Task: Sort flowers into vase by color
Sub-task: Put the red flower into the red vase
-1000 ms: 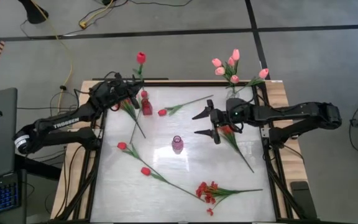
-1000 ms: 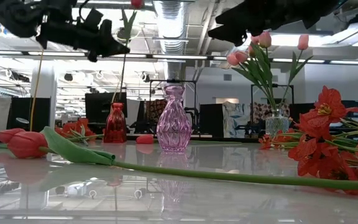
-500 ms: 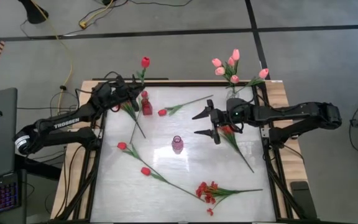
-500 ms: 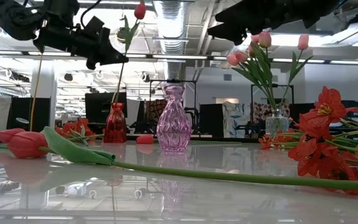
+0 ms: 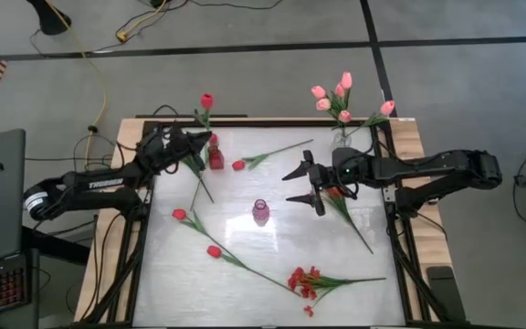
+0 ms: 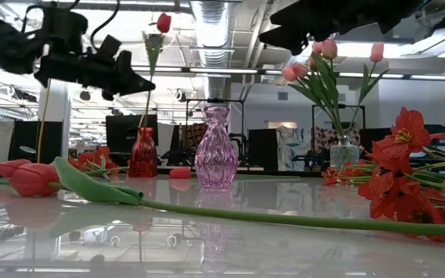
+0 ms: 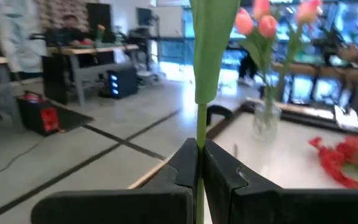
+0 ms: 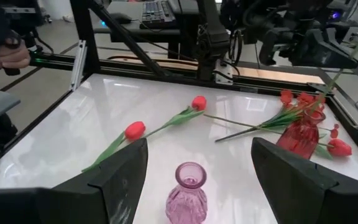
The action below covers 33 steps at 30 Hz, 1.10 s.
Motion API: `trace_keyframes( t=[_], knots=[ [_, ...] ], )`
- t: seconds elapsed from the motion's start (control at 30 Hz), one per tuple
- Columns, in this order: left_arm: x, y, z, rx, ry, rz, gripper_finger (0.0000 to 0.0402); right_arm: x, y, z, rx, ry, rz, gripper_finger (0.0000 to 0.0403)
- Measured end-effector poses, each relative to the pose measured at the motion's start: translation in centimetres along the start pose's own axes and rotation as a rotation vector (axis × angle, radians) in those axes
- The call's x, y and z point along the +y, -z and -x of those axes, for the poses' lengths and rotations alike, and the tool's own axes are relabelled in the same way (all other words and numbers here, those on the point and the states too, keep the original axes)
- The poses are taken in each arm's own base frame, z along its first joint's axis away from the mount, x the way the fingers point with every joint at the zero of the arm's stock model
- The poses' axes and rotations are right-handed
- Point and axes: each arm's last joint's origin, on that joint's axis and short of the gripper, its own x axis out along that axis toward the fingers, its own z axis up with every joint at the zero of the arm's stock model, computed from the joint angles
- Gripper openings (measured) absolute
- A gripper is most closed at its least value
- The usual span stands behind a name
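Note:
My left gripper (image 5: 193, 146) (image 7: 199, 163), at the far left of the table, is shut on a red tulip (image 5: 206, 100) (image 6: 163, 22) over the red vase (image 5: 215, 158) (image 6: 143, 152). My right gripper (image 5: 289, 184) (image 8: 199, 148) hovers open right of centre, facing the pink vase (image 5: 260, 212) (image 8: 188, 194). A clear vase (image 5: 341, 139) at the far right holds pink tulips (image 5: 334, 96). Lying flat on the table are a red tulip (image 5: 237, 165), two more red tulips (image 5: 179, 215) (image 5: 214, 251) and red bunches (image 5: 304, 281) (image 5: 336, 192). My left gripper pinches the tulip's green stem (image 7: 199, 134) between its two fingers, just below a long leaf (image 7: 213, 50). The fingers come level from the table's left and lie across the stem. The tulip stands nearly upright, its blossom high above the fingers and its lower stem (image 6: 143, 116) reaching the red vase's mouth.
Another red bunch (image 5: 190, 164) lies beside the red vase, under my left arm. The table's dark frame (image 5: 144, 219) runs along its edges. The near left part of the white table top (image 5: 181, 283) lies bare. Desks and screens fill the room beyond.
My left gripper has come down over the red vase with the tulip still pinched. The blossom now stands lower than a second ago, and the stem has sunk toward the vase's mouth, staying nearly upright.

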Motion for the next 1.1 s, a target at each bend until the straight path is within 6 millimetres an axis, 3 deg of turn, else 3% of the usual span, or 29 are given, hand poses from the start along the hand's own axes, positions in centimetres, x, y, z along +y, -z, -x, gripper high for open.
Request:
trace_keyframes(
  t=[0.5, 0.9, 1.1],
  knots=[
    [0.0, 1.2, 0.5, 0.039, -0.007, 0.032, 0.0011, 0.1, 0.0, 0.0, -0.002, -0.003, -0.014, 0.0314],
    [-0.1, 1.7, 0.7, 0.103, 0.049, 0.039, 0.0152, 0.1, 0.0, 0.0, 0.000, 0.006, -0.042, 0.0314],
    [-0.2, 0.1, 1.0, 0.150, 0.048, 0.017, 0.0192, 0.0, 0.4, 0.0, 0.046, 0.022, -0.051, 0.0314]
  ],
)
